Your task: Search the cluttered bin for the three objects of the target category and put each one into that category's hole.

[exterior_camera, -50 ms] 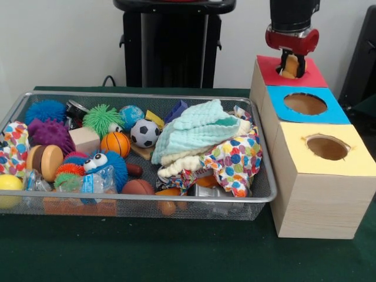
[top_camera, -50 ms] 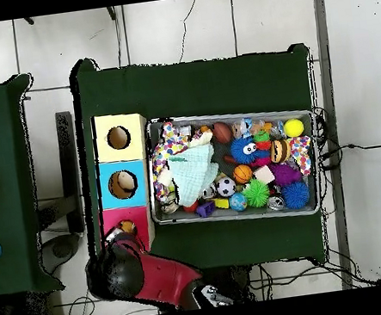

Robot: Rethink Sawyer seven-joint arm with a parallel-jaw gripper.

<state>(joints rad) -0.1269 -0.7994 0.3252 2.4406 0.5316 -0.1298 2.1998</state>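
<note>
Green felt table (exterior_camera, -50 ms: 176, 252); hand (exterior_camera, -50 ms: 291, 66) over red-topped wooden box (exterior_camera, -50 ms: 311, 76), pinching tan rounded object (exterior_camera, -50 ms: 288, 69), possibly wooden.

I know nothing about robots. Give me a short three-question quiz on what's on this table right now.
1. True or false: the gripper is over the red-topped wooden box.
2. Which lies on top in the wire mesh bin: A) mint green folded cloth, B) polka-dot cloth?
3. Fill in: the middle box's top is ____.

Key: 1 true; 2 A; 3 blue.
</note>
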